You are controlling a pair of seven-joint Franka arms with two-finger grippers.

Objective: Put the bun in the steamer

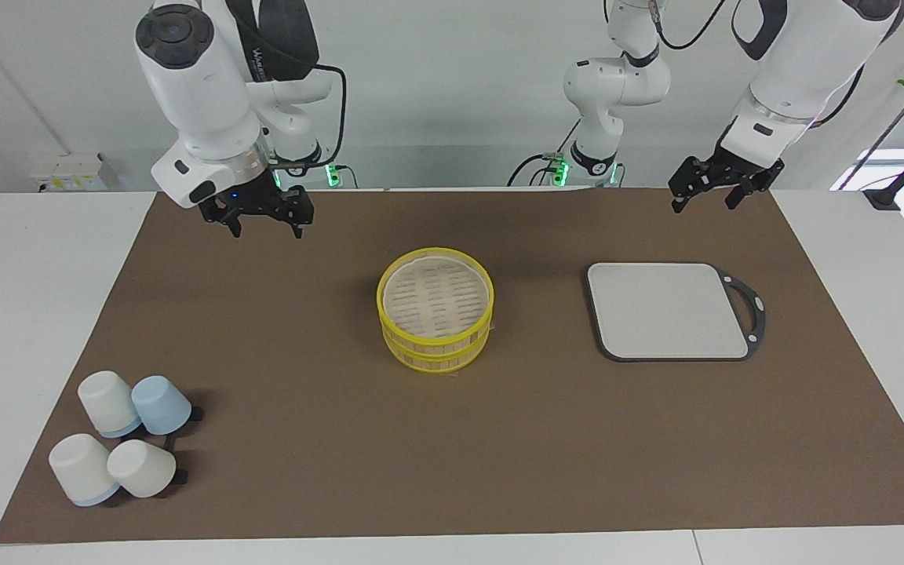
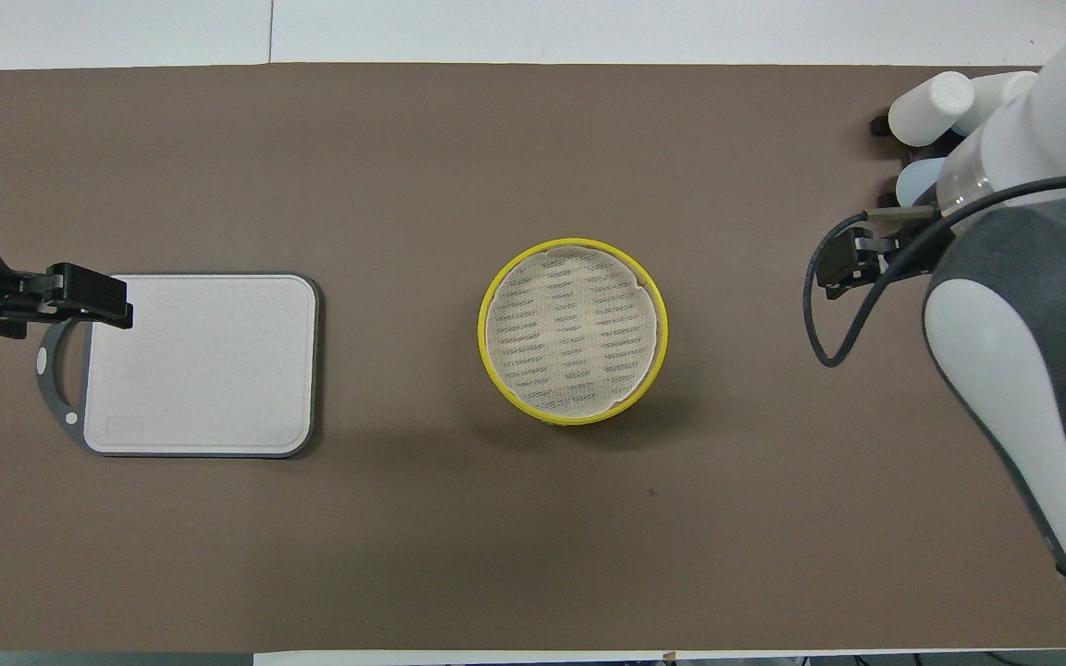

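The steamer (image 1: 436, 351) (image 2: 481, 329), a round yellow-rimmed bamboo basket, stands mid-mat, and only its pale slatted floor shows inside. The bun is out of view in both views. My right gripper (image 1: 266, 232) (image 2: 843, 268) hangs open and empty over bare mat toward the right arm's end of the table, well clear of the steamer. My left gripper (image 1: 705, 202) (image 2: 93, 298) waits open and empty in the air over the board's handle edge.
A grey rectangular board (image 1: 668, 310) (image 2: 200, 365) with a dark loop handle lies toward the left arm's end. Several upturned white and pale blue cups (image 1: 118, 435) (image 2: 931, 106) cluster at the mat corner farthest from the robots, toward the right arm's end.
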